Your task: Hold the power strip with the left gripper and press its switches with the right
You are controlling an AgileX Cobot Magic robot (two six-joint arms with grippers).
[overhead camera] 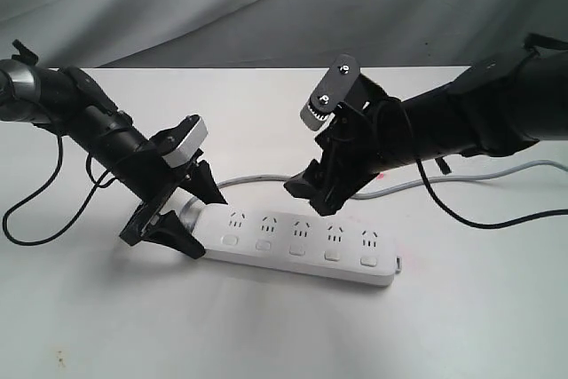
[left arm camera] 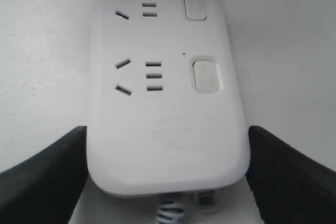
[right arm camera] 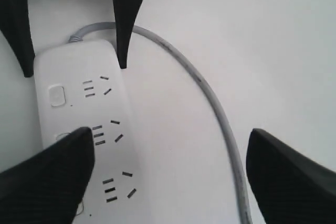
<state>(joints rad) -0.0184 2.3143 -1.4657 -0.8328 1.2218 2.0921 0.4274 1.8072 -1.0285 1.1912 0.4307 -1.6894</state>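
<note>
The white power strip (overhead camera: 293,250) lies flat on the table, its five switches (overhead camera: 296,250) in a row along the near side. My left gripper (overhead camera: 206,224) straddles the strip's cord end. In the left wrist view both black fingers (left arm camera: 52,171) press against the sides of the power strip (left arm camera: 163,103), just below two switches (left arm camera: 206,75). My right gripper (overhead camera: 311,200) hangs open above the strip's far edge near the middle sockets. In the right wrist view one finger (right arm camera: 47,177) covers part of the power strip (right arm camera: 79,108), the other hovers past the grey cord (right arm camera: 210,98).
The grey cord (overhead camera: 257,179) curls behind the strip and runs off to the right. Thin black cables (overhead camera: 35,210) (overhead camera: 470,215) hang from the left arm and the right arm. A grey cloth backdrop (overhead camera: 266,6) rises behind the white table (overhead camera: 293,335).
</note>
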